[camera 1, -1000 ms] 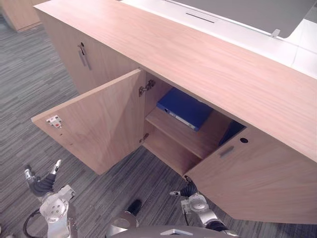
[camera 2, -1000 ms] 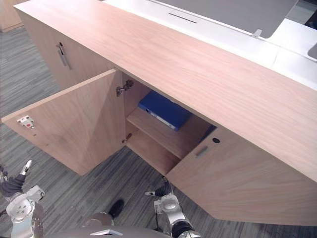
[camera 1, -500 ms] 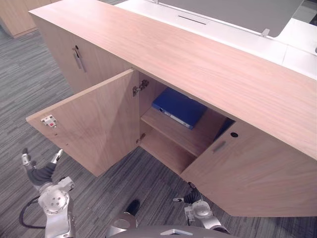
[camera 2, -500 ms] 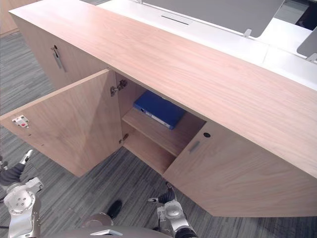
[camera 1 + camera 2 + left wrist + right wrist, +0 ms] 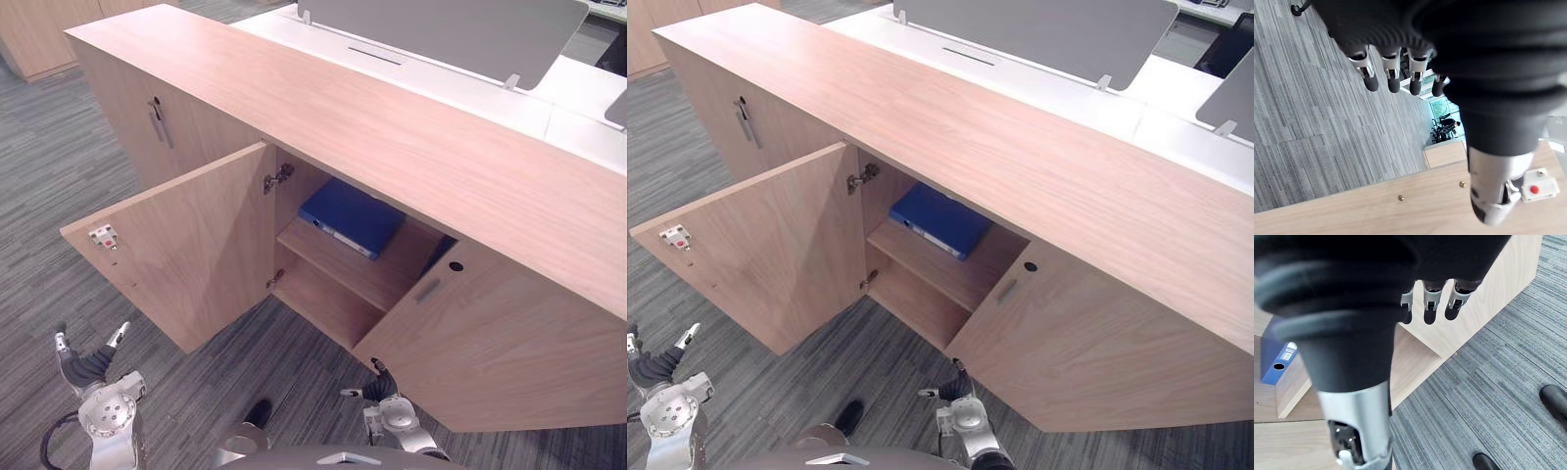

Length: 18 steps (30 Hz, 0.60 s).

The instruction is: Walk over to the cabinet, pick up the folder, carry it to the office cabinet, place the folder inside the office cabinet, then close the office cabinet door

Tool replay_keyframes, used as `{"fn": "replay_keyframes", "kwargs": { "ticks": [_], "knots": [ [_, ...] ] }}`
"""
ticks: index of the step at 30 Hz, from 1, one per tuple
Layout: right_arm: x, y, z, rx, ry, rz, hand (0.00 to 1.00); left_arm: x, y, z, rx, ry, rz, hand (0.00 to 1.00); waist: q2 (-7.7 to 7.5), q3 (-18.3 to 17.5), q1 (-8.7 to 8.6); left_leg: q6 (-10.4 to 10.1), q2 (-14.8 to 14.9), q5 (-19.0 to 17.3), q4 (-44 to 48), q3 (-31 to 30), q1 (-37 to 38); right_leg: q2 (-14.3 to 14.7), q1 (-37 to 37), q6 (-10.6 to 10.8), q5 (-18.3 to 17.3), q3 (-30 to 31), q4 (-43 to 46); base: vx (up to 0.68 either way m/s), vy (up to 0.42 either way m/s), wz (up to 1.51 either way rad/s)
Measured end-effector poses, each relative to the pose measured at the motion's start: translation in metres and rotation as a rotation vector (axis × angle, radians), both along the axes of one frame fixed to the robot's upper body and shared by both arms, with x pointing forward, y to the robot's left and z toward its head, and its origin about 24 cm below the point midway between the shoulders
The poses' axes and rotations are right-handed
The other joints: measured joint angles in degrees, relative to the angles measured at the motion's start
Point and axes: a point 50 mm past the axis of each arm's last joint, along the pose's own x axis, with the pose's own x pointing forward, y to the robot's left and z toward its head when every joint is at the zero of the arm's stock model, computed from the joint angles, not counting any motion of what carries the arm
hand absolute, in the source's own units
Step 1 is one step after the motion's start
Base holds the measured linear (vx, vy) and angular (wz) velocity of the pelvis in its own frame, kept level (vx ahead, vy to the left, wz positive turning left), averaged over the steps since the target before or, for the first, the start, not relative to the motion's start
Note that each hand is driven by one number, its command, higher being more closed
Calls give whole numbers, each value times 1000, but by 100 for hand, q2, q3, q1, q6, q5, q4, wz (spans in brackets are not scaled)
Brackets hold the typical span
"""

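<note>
The blue folder (image 5: 351, 215) lay flat on the upper shelf (image 5: 345, 272) inside the open office cabinet (image 5: 411, 137), partly tucked under the long wooden top. Only one door stood open: the left door (image 5: 191, 250) swung wide, a small white catch (image 5: 102, 235) on its inner face, and the right door (image 5: 495, 343) was shut. Neither hand touched the folder. The left hand (image 5: 88, 367) hung low over the grey carpet (image 5: 59, 176), near the left door, fingers spread and holding nothing. The right hand (image 5: 376, 384) hung just in front of the right door's lower corner, also loose and holding nothing. The right wrist view added the folder's labelled spine (image 5: 1276, 364) past straight fingers (image 5: 1429, 308). The left wrist view showed that hand's relaxed fingers (image 5: 1371, 81) above carpet, and the catch's red button (image 5: 1534, 189) from close by. A white surface (image 5: 578, 93) with a grey screen (image 5: 441, 29) stood behind the cabinet.
</note>
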Motion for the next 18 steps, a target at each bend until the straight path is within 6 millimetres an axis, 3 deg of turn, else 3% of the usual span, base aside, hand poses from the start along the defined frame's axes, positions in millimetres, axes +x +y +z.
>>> {"fn": "replay_keyframes", "kwargs": {
  "ticks": [1,2,3,4,5,6,7,8,10,11,18],
  "knots": [
    [0,0,0,0,1,4,0,-2,7,2,24,18,-2,0,12,-26,22,32,8,-23,0,60,-23,-8,-25,6,-4,2,10,13,-7,-5],
    [1,-1,1,-3,-4,9,0,-9,30,11,90,56,13,0,6,-35,9,59,65,-44,1,275,-30,-6,-31,19,-13,4,17,45,-34,-12],
    [3,-7,3,-18,-14,35,0,-31,95,54,256,65,136,0,-43,-75,-88,81,100,-51,5,379,-56,9,-96,36,-34,37,26,73,-40,-16],
    [1,-9,3,-9,-12,43,0,-36,129,87,348,58,174,0,-89,-152,-51,87,121,-47,24,422,-77,29,-177,45,-40,62,24,108,-49,-14],
    [0,-12,3,-12,-9,39,0,-34,145,112,423,52,184,0,-115,-169,11,80,130,-53,35,440,-100,36,-197,58,-40,73,33,131,-43,-4],
    [-3,-18,3,-23,-7,32,0,-21,159,156,564,40,147,0,-142,-186,120,34,119,-5,37,426,-110,53,-201,44,4,102,91,138,-45,9],
    [-2,-24,4,-37,-10,29,0,-4,161,179,634,24,95,0,-115,-175,173,44,81,16,40,421,-74,28,-133,53,14,120,83,94,-23,12],
    [1,-26,6,-42,-19,29,0,1,160,185,652,17,77,0,-100,-186,178,51,61,20,39,422,-56,12,-105,66,24,131,71,25,8,7],
    [11,-26,12,-37,-68,31,0,11,161,176,658,63,49,0,110,-192,144,55,33,22,37,442,-92,41,-93,18,110,183,-101,-29,22,-9],
    [13,-23,13,-28,-71,35,0,12,163,174,649,70,50,0,130,-192,123,55,45,22,37,452,-91,64,-100,-2,129,195,-151,-19,0,-13],
    [-8,-29,3,5,-10,-37,0,4,178,152,524,126,95,0,83,-176,206,22,142,-3,33,439,-90,190,-59,5,186,179,-286,-7,-24,0]
  ]
}}
